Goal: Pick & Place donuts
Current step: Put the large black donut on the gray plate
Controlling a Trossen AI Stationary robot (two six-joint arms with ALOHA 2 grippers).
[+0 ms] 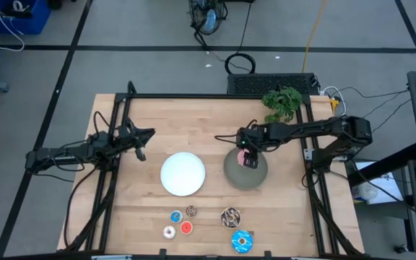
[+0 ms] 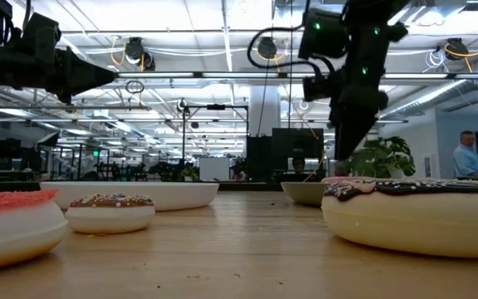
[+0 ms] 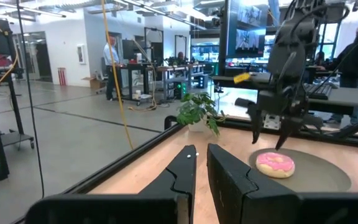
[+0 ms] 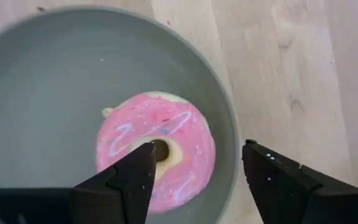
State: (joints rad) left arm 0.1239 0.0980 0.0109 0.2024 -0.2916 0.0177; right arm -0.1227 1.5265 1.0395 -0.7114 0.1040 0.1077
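Note:
The pink donut (image 4: 157,155) lies flat on the grey plate (image 4: 36,81) at the table's middle right; it also shows in the left wrist view (image 3: 275,164). My right gripper (image 4: 197,177) hangs open just above it, fingers pointing down, one over its middle, the other out past the plate's rim, touching nothing. My left gripper (image 3: 201,167) waits at the table's left, level, its fingers nearly together and empty. Near the front edge lie the brown sprinkled donut (image 1: 230,215), the blue sprinkled donut (image 1: 242,241) and the tiny blue (image 1: 175,215), brown (image 1: 191,211), white (image 1: 169,232) and red (image 1: 186,228) donuts.
A white plate (image 1: 183,173) sits at the table's middle, left of the grey plate (image 1: 255,177). A green plant (image 1: 282,103) stands at the far right corner. A black frame (image 1: 215,97) runs along the table's far and side edges. A person (image 2: 467,154) stands in the room beyond.

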